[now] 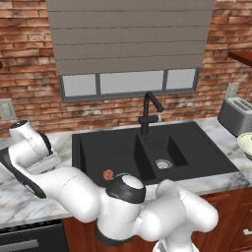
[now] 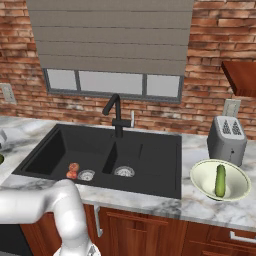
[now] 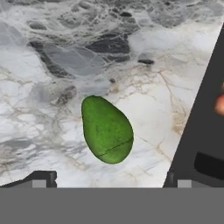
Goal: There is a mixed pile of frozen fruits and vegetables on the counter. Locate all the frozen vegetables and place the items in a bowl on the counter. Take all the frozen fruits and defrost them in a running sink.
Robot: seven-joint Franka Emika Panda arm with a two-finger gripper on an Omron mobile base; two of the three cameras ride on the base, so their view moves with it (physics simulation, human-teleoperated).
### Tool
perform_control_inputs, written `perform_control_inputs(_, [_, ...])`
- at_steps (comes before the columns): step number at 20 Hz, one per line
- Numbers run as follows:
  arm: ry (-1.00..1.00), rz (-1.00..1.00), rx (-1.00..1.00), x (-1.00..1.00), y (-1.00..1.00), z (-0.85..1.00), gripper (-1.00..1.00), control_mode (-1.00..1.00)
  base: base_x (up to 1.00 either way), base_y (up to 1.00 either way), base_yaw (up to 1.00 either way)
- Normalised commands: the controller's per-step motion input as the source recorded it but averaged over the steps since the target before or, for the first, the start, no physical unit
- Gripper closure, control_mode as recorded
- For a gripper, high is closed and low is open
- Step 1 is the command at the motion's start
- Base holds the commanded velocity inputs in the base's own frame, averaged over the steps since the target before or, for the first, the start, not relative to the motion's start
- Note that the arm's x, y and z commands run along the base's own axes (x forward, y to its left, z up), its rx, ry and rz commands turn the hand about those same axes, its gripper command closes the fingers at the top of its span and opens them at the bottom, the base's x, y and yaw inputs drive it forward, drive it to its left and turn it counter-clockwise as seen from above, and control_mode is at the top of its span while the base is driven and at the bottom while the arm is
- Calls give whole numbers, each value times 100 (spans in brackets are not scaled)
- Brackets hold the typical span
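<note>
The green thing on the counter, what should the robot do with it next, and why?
Probably lower the open end effector onto the bright-green item and close on it. It lies alone on the marble counter, between the two fingertips, not yet held. The cucumber already sits in the bowl, and both red fruits are in the sink, so this looks like the last piece to move.

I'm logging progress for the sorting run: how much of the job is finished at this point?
Mostly done. Both reddish fruits lie in the left basin of the sink, and the long dark-green vegetable lies in the bowl. In hand: the open gripper hovers over the last bright-green vegetable, not yet grasped, on the counter. Left: carry it to the bowl. Whether water is running from the faucet is unclear.
</note>
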Motion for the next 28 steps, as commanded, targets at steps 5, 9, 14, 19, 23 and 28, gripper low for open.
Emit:
perform_control_inputs(5, [0, 1, 0, 1, 1, -16, -100, -100, 0, 0, 0])
perform_control_inputs(9, [0, 0, 0, 0, 0, -17, -100, -100, 0, 0, 0])
perform_control_inputs(14, [0, 0, 0, 0, 0, -17, -100, -100, 0, 0, 0])
perform_control_inputs(19, [0, 0, 0, 0, 0, -16, -100, -100, 0, 0, 0])
perform_control_inputs(23, [0, 0, 0, 0, 0, -17, -100, -100, 0, 0, 0])
perform_control_inputs(28, [0, 0, -1, 0, 0, -14, -100, -100, 0, 0, 0])
